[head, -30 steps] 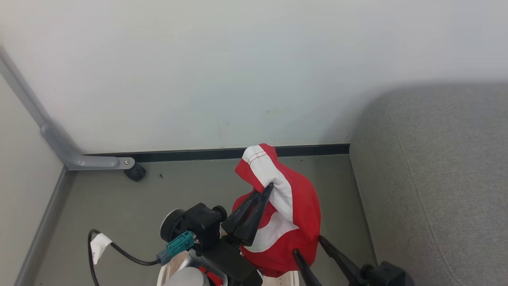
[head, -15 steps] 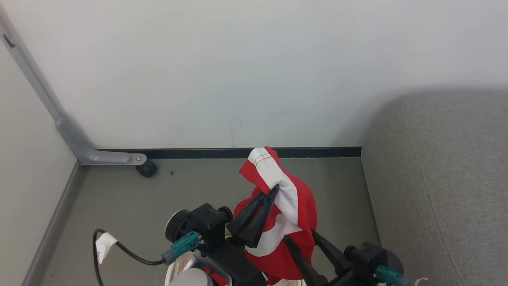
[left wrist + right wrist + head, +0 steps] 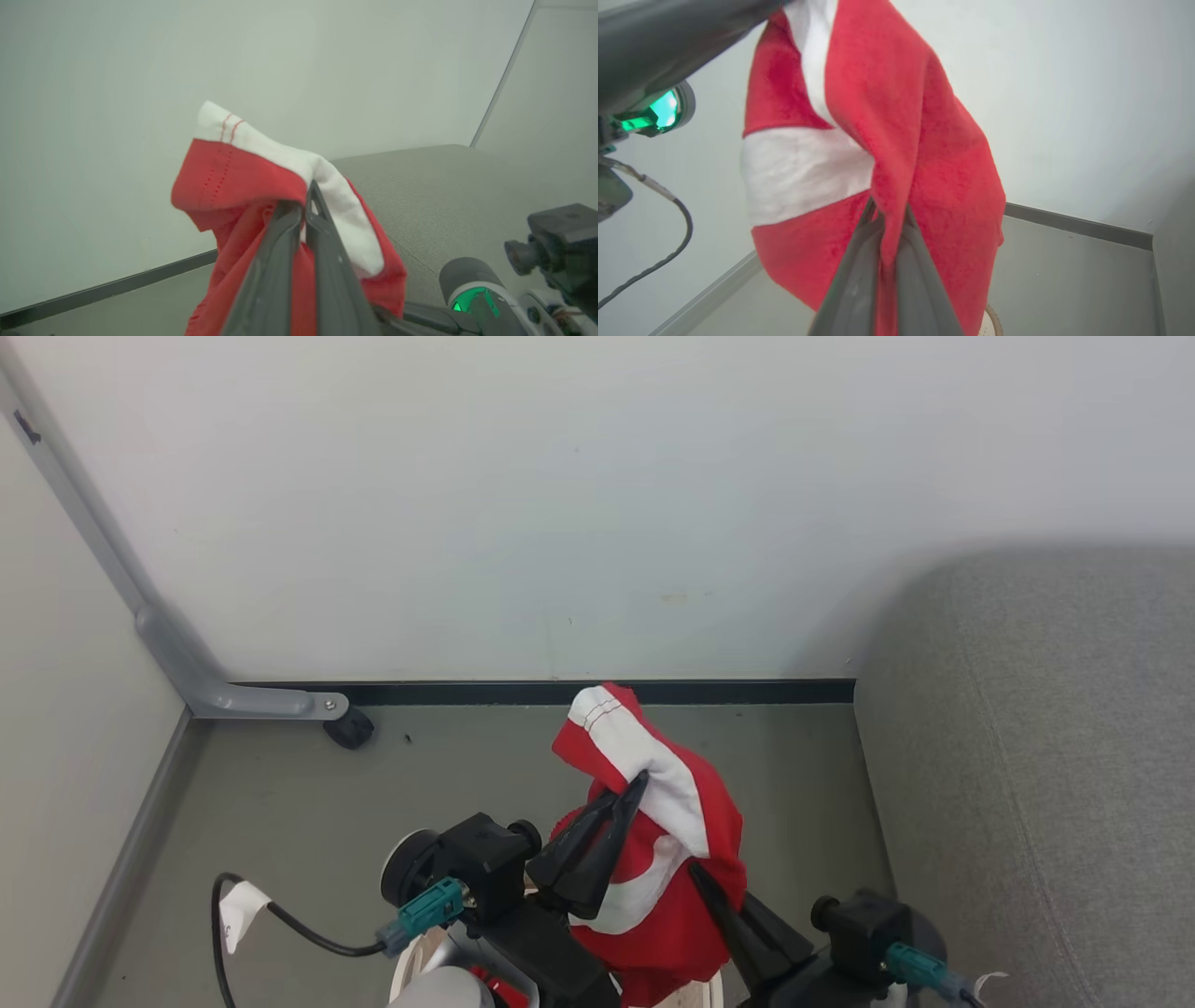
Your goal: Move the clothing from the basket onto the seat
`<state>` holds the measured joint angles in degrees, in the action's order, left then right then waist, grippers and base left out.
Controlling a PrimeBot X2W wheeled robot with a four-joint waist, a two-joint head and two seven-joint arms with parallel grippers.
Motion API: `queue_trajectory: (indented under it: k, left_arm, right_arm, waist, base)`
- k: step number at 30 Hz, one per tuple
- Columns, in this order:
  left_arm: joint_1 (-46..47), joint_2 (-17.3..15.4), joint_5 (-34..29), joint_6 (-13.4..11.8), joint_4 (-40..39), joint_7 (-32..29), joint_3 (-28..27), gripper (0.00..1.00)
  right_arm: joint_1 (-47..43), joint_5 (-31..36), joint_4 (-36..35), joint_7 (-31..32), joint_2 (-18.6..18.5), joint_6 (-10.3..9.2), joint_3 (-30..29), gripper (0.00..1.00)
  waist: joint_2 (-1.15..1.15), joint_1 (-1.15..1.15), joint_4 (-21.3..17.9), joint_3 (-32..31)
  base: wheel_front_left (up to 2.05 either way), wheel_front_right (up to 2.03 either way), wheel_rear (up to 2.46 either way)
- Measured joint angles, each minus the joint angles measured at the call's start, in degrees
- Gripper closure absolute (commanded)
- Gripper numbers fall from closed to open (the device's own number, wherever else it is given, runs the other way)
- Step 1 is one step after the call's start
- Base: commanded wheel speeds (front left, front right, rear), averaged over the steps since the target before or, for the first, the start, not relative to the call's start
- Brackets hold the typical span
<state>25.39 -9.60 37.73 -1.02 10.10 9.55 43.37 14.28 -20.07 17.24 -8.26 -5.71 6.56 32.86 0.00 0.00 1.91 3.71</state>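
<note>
Hanging clothing [image 3: 719,831], long axis vertical

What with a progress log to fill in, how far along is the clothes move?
Done: one red fabric garment with white panels is raised above the cream-white plastic basket. In hand: the left end effector and right end effector are both shut on it, above the floor. Left: carrying it to the large grey woven-fabric sofa, where no clothing shows; the basket's contents are hidden.

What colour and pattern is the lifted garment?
The garment is red with white panels, thin red lines on one band; left wrist view best.
</note>
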Motion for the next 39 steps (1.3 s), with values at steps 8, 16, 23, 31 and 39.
queue_trajectory:
  k: [8, 16, 23, 31, 39]
  left_arm:
    - [-0.41, -1.11, -0.02, -0.77, 0.07, -0.83, 0.1, 0.0]
    - [-2.59, -1.69, -0.1, -1.01, -0.64, -0.97, 1.14, 0.0]
    - [-5.24, -2.79, -0.71, -1.08, -1.94, -1.15, 2.47, 0.0]
    - [-5.98, -2.97, -2.67, -1.29, -3.92, -1.55, 4.15, 0.0]
    - [-5.97, -3.18, -3.56, -1.52, -5.54, -2.46, 5.37, 0.0]
  right_arm:
    - [1.86, -1.16, 1.3, -1.96, -0.31, 0.0, -2.59, 1.0]
    - [3.28, -1.2, 2.34, -3.0, -1.21, -0.09, -5.3, 1.0]
    - [4.26, -1.69, 2.94, -3.82, -2.76, -1.49, -8.39, 1.0]
    - [5.38, -2.21, 2.93, -4.45, -4.63, -3.11, -12.06, 1.0]
    - [5.38, -2.35, 1.52, -4.97, -4.91, -4.11, -13.35, 1.0]
  waist:
    - [0.0, 0.0, -0.99, -0.16]
    - [0.0, 0.0, -1.98, -0.19]
    - [0.0, 0.0, -3.86, 0.04]
    - [0.0, 0.0, -7.2, 1.16]
    - [0.0, 0.0, -11.22, 2.61]
  base:
    - [0.0, 0.0, 0.0]
    - [0.0, 0.0, 0.0]
    - [0.0, 0.0, 0.0]
    - [0.0, 0.0, 0.0]
    - [0.0, 0.0, 0.0]
